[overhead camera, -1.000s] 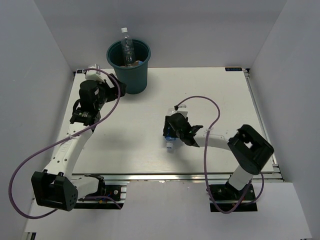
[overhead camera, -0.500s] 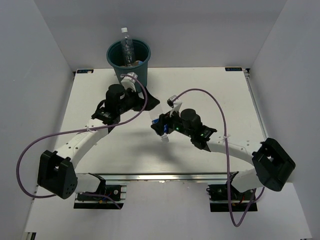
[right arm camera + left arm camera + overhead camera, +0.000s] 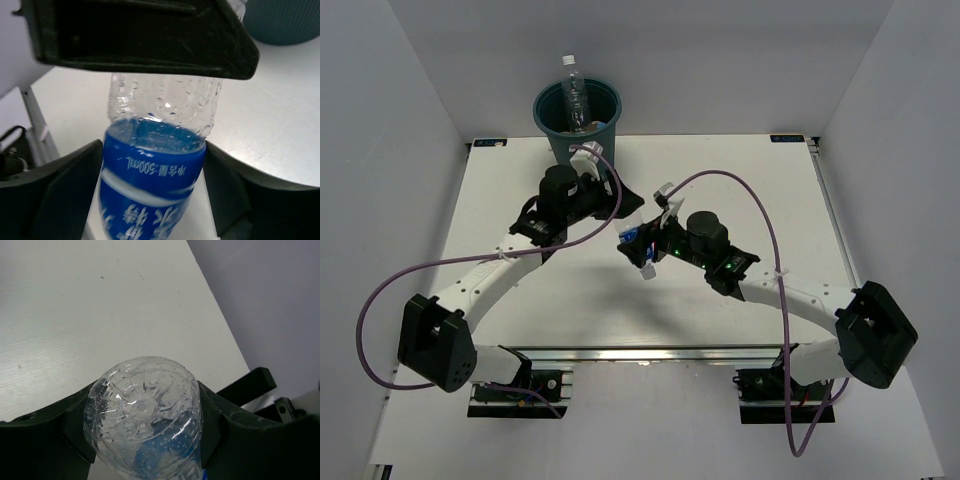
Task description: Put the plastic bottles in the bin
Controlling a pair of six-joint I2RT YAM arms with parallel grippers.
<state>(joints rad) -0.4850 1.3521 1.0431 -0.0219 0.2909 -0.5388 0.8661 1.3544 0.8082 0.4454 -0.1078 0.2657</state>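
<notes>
Left arm's swung away from the bin at the far left of the desk into the middle. The left gripper now has its jaws around the base end of the blue-label bottle. The right gripper has carried that bottle a bit leftward to meet it.

Arms inward, left gripper, right gripper close (both clasping bottle)

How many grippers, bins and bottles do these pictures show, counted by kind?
Grippers: 2 (left gripper, right gripper)
Bins: 1 (bin)
Plastic bottles: 2 (blue-labelled bottle between both grippers; clear bottle sticking out of the bin)
Total: 5
</notes>
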